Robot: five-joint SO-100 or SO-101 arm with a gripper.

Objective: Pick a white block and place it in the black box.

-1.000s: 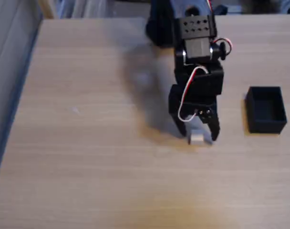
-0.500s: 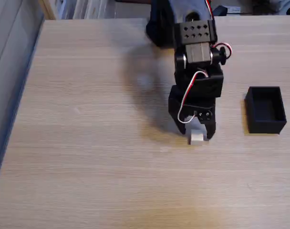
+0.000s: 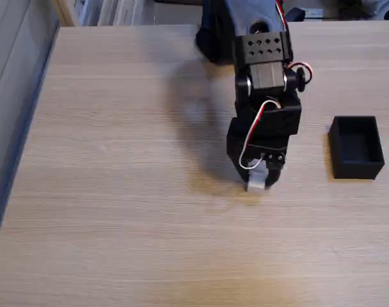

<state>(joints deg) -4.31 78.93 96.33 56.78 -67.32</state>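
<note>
The white block point(image 3: 257, 180) is a small pale cube in the middle of the wooden table. My black gripper point(image 3: 258, 181) points down over it, its two fingers closed against the cube's sides. The cube looks slightly tilted and I cannot tell whether it rests on the table or hangs just above it. The black box point(image 3: 356, 146), open-topped and empty, stands on the table to the right of the gripper, about a box-length away.
The arm's base and upper links point(image 3: 236, 32) rise from the far edge of the table point(image 3: 118, 192). The table's left edge point(image 3: 22, 128) drops off beside a grey-blue wall.
The fingers, spread around the cube a second ago, have closed onto it. The cube has shifted slightly left with the gripper.
</note>
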